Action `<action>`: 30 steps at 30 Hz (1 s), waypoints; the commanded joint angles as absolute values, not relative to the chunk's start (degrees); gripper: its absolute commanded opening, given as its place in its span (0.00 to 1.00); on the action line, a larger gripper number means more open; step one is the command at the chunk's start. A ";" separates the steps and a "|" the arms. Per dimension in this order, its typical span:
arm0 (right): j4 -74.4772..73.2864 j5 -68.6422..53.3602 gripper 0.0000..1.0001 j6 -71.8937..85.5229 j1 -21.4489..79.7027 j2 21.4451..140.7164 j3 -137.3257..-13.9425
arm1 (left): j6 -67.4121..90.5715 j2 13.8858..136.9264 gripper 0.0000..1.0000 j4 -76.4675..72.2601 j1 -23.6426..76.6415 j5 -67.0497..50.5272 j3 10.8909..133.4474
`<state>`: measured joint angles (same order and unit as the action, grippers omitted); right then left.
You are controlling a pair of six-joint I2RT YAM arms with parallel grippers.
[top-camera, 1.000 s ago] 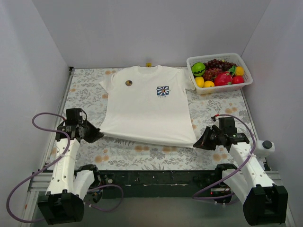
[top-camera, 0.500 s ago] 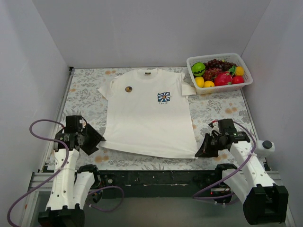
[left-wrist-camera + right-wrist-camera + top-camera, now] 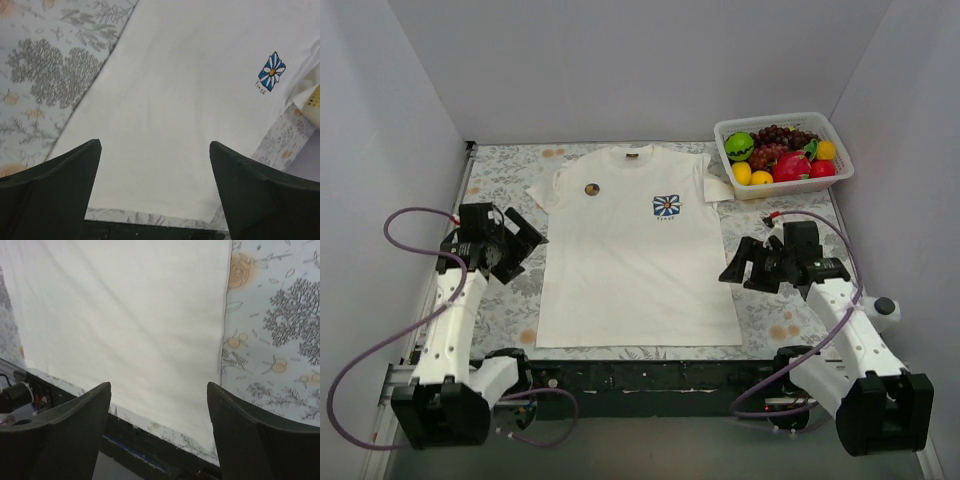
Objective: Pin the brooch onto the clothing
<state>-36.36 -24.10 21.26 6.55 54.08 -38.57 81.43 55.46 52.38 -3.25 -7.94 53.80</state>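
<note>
A white short-sleeved cotton T-shirt (image 3: 635, 250) is found laid flat and front-up on the grey-and-orange floral mat (image 3: 500, 190), neckline at the far side and hem drawn straight along the near edge, an arrangement judged to leave the chest smooth and open to view. The tiny round brownish-gold brooch with a dark rim (image 3: 591, 188) is seen on the chest, towards the left of the overhead view, level with and well apart from the small blue-square daisy print (image 3: 666, 205). Whether its pin is fastened through the cloth cannot be told at this size. The left gripper (image 3: 523, 245) is held just beside the shirt's left edge, its jaws spread wide and nothing between them; in its wrist view cloth, mat, the daisy print and part of the basket are seen past the fingers. The right gripper (image 3: 747, 267) is held likewise at the shirt's right edge, jaws parted and gripping nothing. With both arms off the garment and the brooch resting on it, the task is judged complete or very nearly so. A white plastic basket of toy fruit (image 3: 790, 187) stands at the far right, with the shirt's sleeve folded close beside it.
</note>
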 commanded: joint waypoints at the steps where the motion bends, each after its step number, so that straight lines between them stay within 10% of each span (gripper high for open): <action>1: -20.05 -18.99 0.84 22.07 10.01 61.59 -40.50 | 81.74 70.08 0.82 33.07 -3.08 -6.95 56.77; 9: -16.17 -9.49 0.83 18.37 20.29 84.45 -52.64 | 84.37 99.81 0.00 21.45 -3.43 2.90 73.81; 21: -13.97 -10.46 0.83 19.33 21.62 91.23 -51.51 | 83.41 126.38 0.00 24.95 -4.83 5.36 100.53; 30: -13.89 -12.57 0.84 20.30 22.15 92.90 -47.64 | 89.73 126.57 0.00 29.27 -5.80 7.73 98.97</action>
